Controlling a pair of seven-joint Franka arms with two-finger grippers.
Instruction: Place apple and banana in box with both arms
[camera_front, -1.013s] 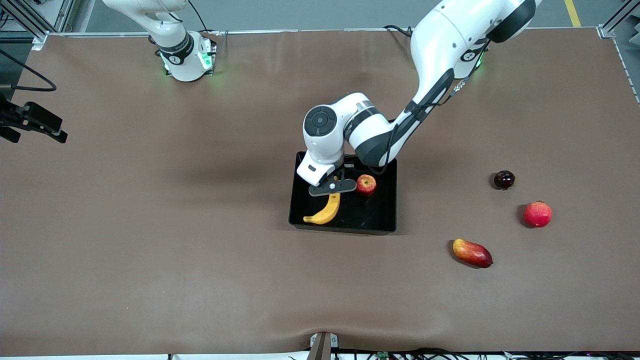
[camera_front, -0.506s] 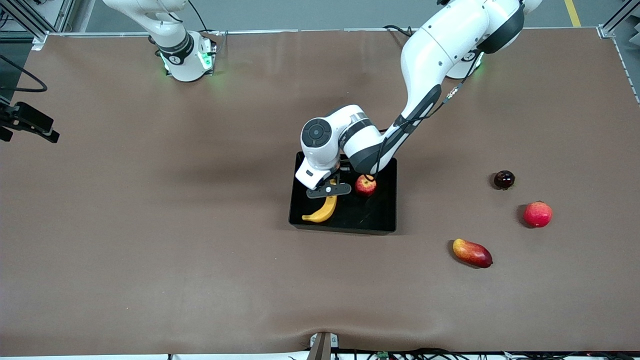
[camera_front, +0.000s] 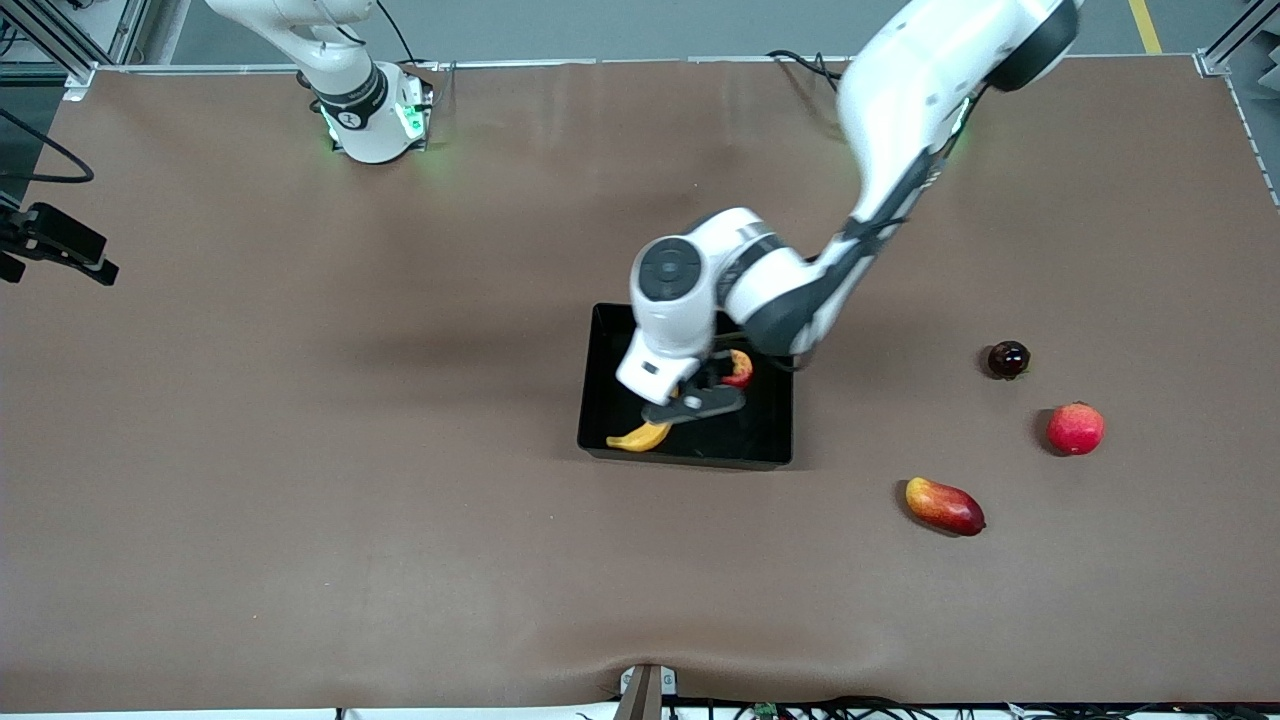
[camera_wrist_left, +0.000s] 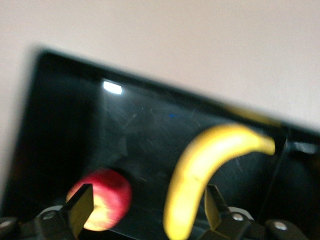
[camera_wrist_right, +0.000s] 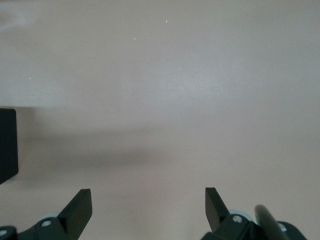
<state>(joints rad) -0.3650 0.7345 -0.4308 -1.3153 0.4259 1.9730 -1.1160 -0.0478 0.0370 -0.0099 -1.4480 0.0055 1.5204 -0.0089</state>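
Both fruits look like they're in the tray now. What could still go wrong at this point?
The left gripper hangs open well above the box, its fingers clear of both fruits. Lowering it now might nudge either fruit or catch the box wall. The banana's tip lies by the wall nearest the front camera, so a bump might tip it out. The right gripper waits open over bare table.

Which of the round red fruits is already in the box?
The apple with yellowish patches, in the black box beside the banana. The larger pinkish-red fruit lies on the table.
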